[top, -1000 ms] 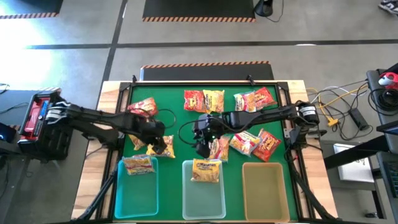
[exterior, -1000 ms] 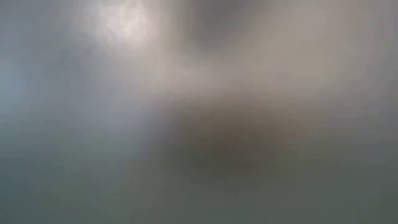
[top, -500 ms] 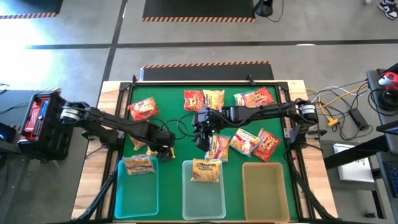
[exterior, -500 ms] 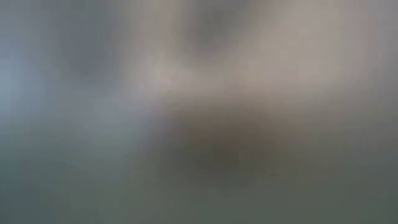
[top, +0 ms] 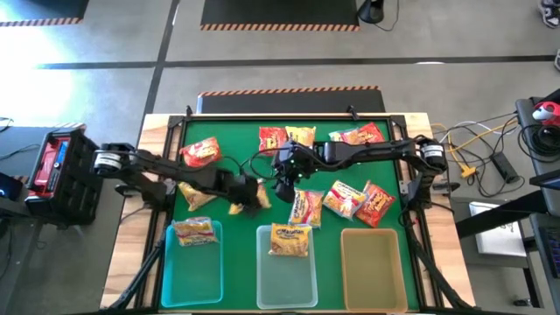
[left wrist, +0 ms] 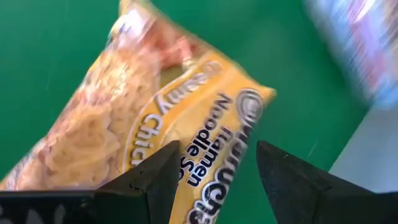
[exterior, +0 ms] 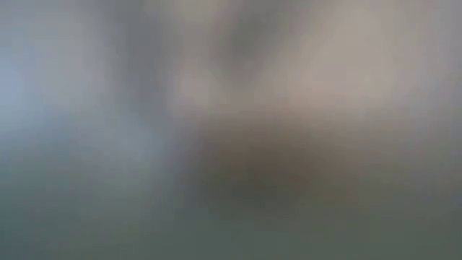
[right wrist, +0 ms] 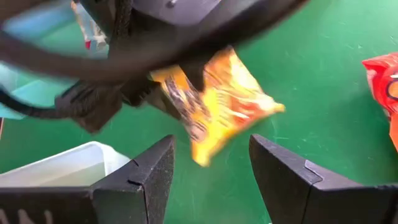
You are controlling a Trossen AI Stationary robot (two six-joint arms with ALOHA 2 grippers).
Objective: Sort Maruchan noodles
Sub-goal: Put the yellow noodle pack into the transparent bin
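Over the green mat, between the blue bin (top: 196,262) and the clear middle bin (top: 287,271), the left gripper (top: 249,194) is low over a yellow creamy-chicken ramen packet (left wrist: 155,118), fingers part open and empty. It isn't carrying anything yet; the middle bin already holds a yellow packet (top: 290,239), so that seems the likely target. Next it needs to close on a packet and lift it. Above the mat's centre, the right gripper (top: 284,178) hovers, fingers apart and empty. Other packets (top: 359,199) lie unsorted.
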